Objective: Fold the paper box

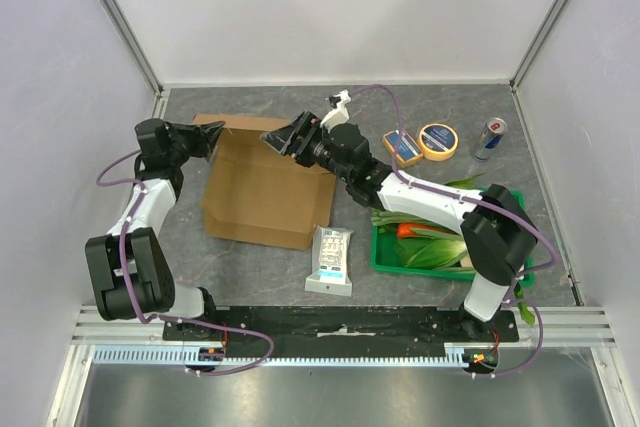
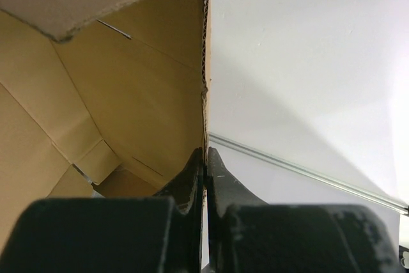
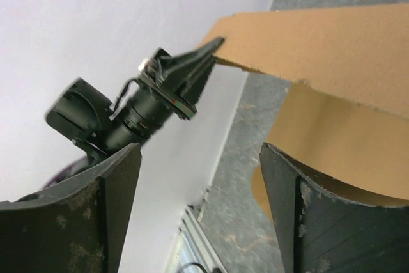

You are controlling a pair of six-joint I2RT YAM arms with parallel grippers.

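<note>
Crate [image 1: 380, 252], green plastic, sits by the bench's right edge toward the near side, w/ leafy greens [image 1: 435, 252] and an orange veg [image 1: 412, 230] lying in it, stalks sticking out over the far rim. Other container is the paper box [image 1: 265, 187]: brown cardboard, half formed, left of bench centre and closer to the far edge, mouth facing up, base panel flat on the bench. From above it looks nearly square, so I can't name a long axis w/ confidence; its sides sit a bit skewed to the bench edges, near-right corner almost touching a white packet [image 1: 331, 259]. Far wall stands raised along the far side. My left gripper [image 2: 206, 158] is at the box's far-left corner, fingers pinched tight on the thin edge of that raised wall, board running straight in btw them. My right gripper [image 3: 201, 151] is near the middle of the same wall, fingers spread wide, nothing btw them, cardboard just ahead. Far-right of the bench: small blue-orange pack [image 1: 403, 147], round yellow tin [image 1: 438, 140], drink can [image 1: 488, 138].
</note>
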